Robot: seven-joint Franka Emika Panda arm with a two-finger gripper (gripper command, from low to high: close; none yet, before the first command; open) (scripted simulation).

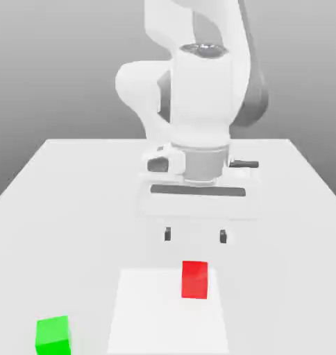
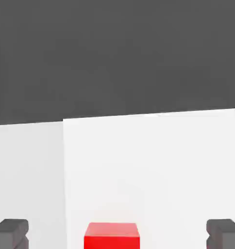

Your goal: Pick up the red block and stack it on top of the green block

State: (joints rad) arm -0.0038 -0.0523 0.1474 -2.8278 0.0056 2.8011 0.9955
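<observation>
- Nearest the camera, at the exterior view's lower left, we saw the green block (image 1: 53, 337), partly cut off by the picture's lower edge. It sat on the pale table (image 1: 282, 270), a little turned, with nothing stacked on its top.
- Next, to the exterior view's right of it, we had the white square (image 1: 153, 312), lying flat on the table. We noted a gap between it and the green block.
- Farther along, we found the gripper (image 1: 195, 235) with its fingers wide apart and nothing held between them. We saw the dark fingertips (image 1: 167, 234) level with each other, pointing down and clear of both blocks.
- Just in front of the gripper, from where we looked, we spotted the red block (image 1: 194, 280). It stood upright on the white square, toward the far edge and the exterior view's right side. In the hand view we saw it in line with the space between the two fingers, touching neither.
- Behind the blocks, we saw the white robot arm (image 1: 201, 97) reaching down over the table, its bulky joints spreading to both sides above the gripper.
</observation>
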